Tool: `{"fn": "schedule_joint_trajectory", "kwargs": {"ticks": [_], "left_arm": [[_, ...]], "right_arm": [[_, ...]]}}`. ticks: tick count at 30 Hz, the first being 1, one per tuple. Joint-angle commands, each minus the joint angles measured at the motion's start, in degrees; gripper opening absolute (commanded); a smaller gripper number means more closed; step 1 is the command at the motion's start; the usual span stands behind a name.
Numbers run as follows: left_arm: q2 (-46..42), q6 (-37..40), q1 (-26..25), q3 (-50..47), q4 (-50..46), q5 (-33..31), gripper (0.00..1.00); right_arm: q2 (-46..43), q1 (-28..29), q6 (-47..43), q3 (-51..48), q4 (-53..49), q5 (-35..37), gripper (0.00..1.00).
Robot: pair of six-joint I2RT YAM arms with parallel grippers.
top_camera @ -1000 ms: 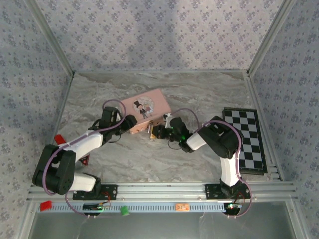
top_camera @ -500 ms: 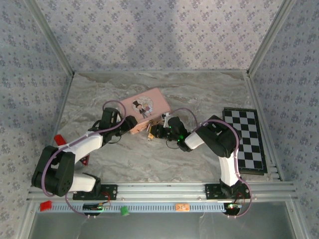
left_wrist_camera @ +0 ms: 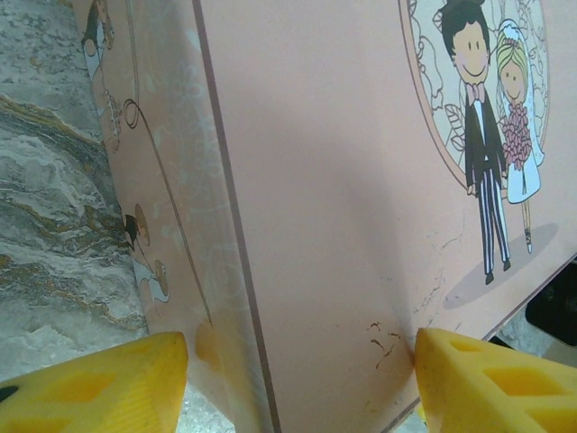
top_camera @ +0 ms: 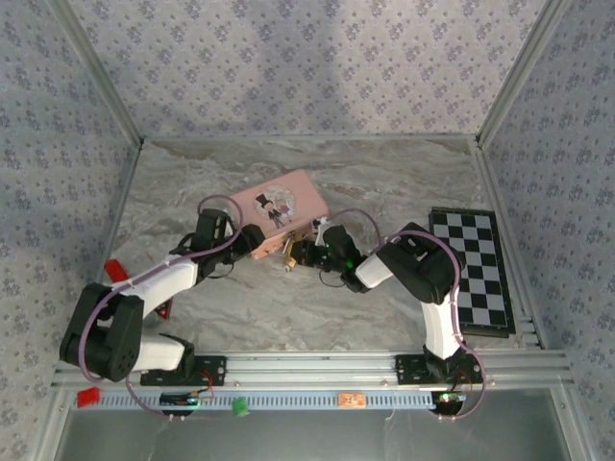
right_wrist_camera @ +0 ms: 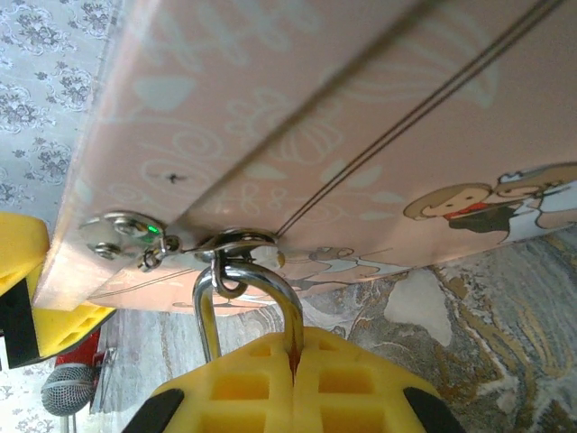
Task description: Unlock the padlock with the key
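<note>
From above, a pink tin [top_camera: 288, 200] is seen lying on the marbled table [top_camera: 288, 317], left of centre. The left gripper [top_camera: 252, 240] is set on the tin's near left corner. The padlock [top_camera: 288, 255] is seen just beside the tin's near edge, between the two grippers, with the right gripper [top_camera: 303, 252] close against it on the right. A chequered board [top_camera: 476, 269] is laid flat, well apart at the right.

In the left wrist view, the tin's corner is clamped between the yellow pads [left_wrist_camera: 108, 388]. One is set against its side wall, the other against the lid, on which a bride and groom are drawn. The jaws are held fairly wide by the tin.

In the right wrist view, the silver shackle [right_wrist_camera: 248, 284] is hooked through the hasp [right_wrist_camera: 236, 242] on the tin's front. Its legs are lost behind the yellow fingertips [right_wrist_camera: 216, 365], which are pressed together with no gap. The brass body is hidden, and whether anything is pinched cannot be told
</note>
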Motion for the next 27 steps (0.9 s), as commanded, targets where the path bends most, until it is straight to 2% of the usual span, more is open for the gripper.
{"fn": "schedule_joint_trajectory", "kwargs": {"ticks": [1, 7, 15, 21, 27], "left_arm": [[-0.8, -0.6, -0.7, -1.0, -2.6, -1.4, 0.67], [-1.7, -1.6, -0.7, -1.7, -2.8, -3.0, 0.67], [-2.3, -2.4, -0.7, -2.3, -2.4, -3.4, 0.68], [-2.9, -2.7, -0.7, -2.5, -2.4, -3.2, 0.69], [-4.3, -4.2, -0.7, -4.6, -0.3, -3.5, 0.69]], "right_arm": [[-0.8, 0.3, 3.8, -1.6, 4.1, 3.4, 0.01], [-1.1, 1.7, 7.9, -3.8, 6.9, 9.4, 0.00], [-4.0, 3.2, 9.3, -5.1, 5.1, 15.4, 0.00], [-6.9, 3.3, 8.6, -5.1, 1.8, 17.1, 0.00], [-6.4, 3.4, 11.8, -5.0, 3.8, 18.1, 0.00]]}}
